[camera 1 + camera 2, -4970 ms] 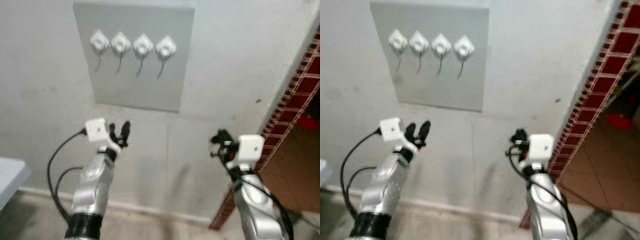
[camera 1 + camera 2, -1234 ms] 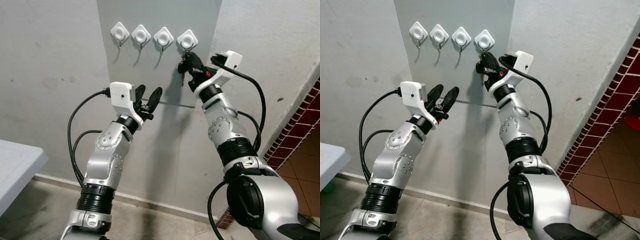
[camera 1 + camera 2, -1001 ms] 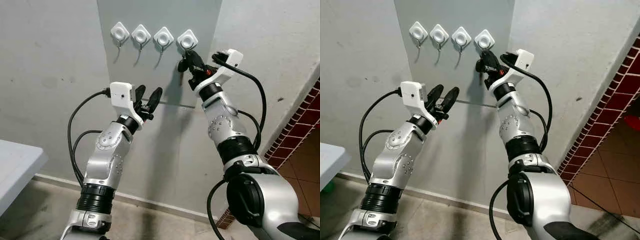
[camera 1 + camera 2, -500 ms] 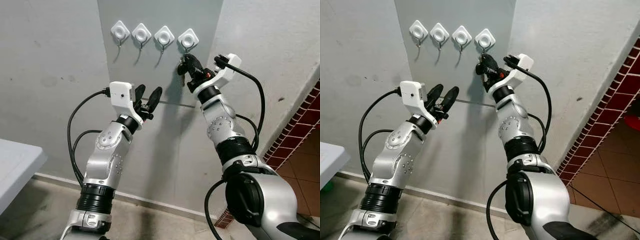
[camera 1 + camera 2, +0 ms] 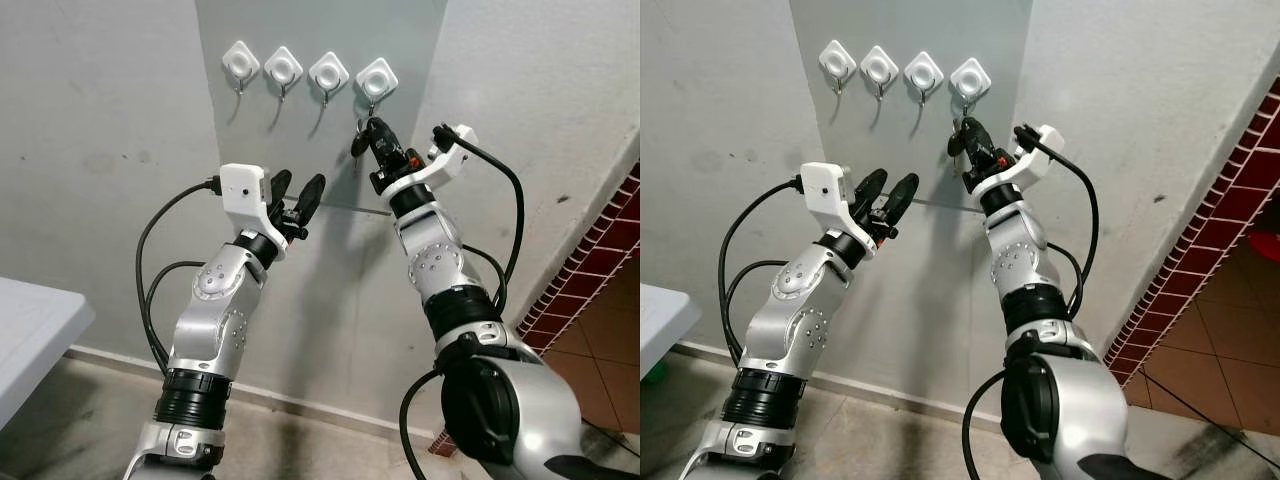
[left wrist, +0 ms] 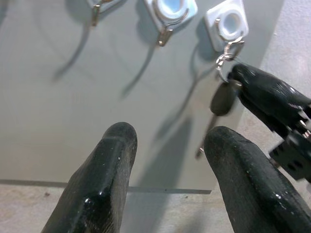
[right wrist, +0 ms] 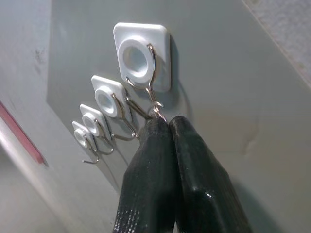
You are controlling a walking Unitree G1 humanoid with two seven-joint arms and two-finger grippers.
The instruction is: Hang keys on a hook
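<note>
So the right gripper is up at the grey wall panel, fingers pressed together and pinching the key ring right under the rightmost hook of the four. From the right wrist view the ring sits at the fingertips and looks like it's touching the bottom curl of that wire hook, though I can't tell for sure whether it's actually looped on. The keys hang down from the ring, long axis pretty much vertical against the panel, just below and to the side of the fingers. The hook is straight above the pinch, so my guess is whatever comes next hinges on that tiny up-and-over gap. The left gripper hovers lower and off to the left, fingers spread, holding nothing, clearly farther from the hook.
</note>
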